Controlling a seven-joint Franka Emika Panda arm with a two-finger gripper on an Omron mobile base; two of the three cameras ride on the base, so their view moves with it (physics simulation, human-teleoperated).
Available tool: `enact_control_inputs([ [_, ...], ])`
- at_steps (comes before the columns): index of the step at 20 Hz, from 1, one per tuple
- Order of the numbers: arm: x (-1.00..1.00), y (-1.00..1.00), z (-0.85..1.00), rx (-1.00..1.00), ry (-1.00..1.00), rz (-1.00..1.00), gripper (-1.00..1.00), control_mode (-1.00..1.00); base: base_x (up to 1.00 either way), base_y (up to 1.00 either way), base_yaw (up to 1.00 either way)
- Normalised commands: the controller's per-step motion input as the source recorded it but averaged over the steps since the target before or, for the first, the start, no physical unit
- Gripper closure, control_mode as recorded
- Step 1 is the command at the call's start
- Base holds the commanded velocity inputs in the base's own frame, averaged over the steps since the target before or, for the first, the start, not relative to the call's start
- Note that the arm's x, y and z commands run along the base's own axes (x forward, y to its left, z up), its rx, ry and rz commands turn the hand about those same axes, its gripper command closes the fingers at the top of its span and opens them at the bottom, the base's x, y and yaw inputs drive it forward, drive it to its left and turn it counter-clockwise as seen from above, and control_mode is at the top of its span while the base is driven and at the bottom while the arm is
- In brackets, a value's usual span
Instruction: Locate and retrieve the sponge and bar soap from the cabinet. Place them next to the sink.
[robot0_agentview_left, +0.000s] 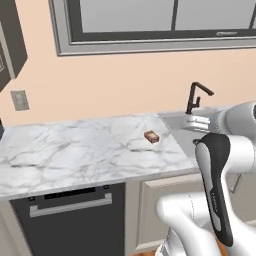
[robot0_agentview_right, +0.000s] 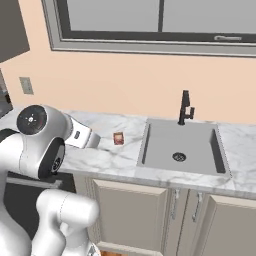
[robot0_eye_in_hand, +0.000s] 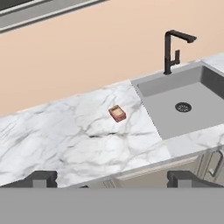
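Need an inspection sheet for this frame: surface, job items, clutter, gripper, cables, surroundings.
Surface: white marble counter, bare apart from one block.
Job's things: bar soap, pinkish-red, lies on the counter left of the sink, apart from its rim. Sponge: nothing seen. Cabinet: dark corner at upper left, contents hidden.
Clutter: nothing seen.
Gripper: gripper open, empty, away from the soap.
Cables: nothing seen.
Surroundings: black faucet, window, wall outlet, dishwasher below the counter.
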Motion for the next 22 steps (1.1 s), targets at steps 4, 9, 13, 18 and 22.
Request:
enact_control_inputs([
  [4,0.00,0.00,0.00,0.00,0.00,0.00,-1.00,1.00,-0.56,0.15,0.00],
  [9,0.00,0.00,0.00,0.00,0.00,0.00,-1.00,1.00,-0.51,0.49,0.00],
  [13,0.00,0.00,0.00,0.00,0.00,0.00,-1.00,1.00,-0.25,0.46,0.00],
  [18,0.00,0.00,0.00,0.00,0.00,0.00,-1.00,1.00,0.00,0.00,0.01],
  [22,-0.02,0.00,0.03,-0.02,0.00,0.00,-1.00,-1.00,0.00,0.00,0.00],
])
